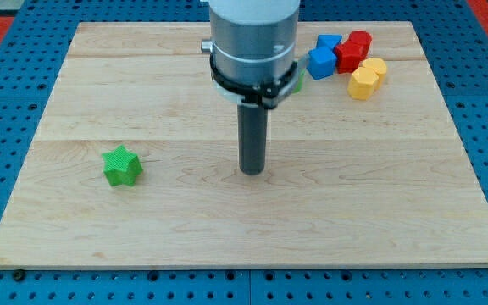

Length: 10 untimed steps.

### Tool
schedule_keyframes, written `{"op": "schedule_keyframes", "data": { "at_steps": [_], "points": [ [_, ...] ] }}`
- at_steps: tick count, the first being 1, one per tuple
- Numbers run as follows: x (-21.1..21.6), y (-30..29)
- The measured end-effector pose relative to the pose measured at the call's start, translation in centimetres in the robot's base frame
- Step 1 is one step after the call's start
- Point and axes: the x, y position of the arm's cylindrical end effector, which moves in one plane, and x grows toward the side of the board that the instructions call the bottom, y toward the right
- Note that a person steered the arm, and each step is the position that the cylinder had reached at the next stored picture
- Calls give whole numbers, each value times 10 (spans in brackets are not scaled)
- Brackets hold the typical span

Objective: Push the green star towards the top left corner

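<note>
Because it is looking small, rigid and light, the green star [123,165], sitting at the board's [142,229] lower left, is probably going to slide easily; pushing wants contact on its lower-right points. It is showing bright green, flat sides. My tip [252,172] is standing well apart, touching nothing.
</note>
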Motion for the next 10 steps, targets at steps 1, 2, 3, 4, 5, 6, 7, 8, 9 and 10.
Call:
{"op": "schedule_keyframes", "data": {
  "at_steps": [1,2,3,4,5,6,7,8,9,10],
  "points": [
    [68,-6],
    [107,-28],
    [96,-77],
    [66,-130],
    [-3,-177],
    [-64,-180],
    [-131,-174],
    [-200,-168],
    [-183,-109],
    [-182,-69]
  ]
}}
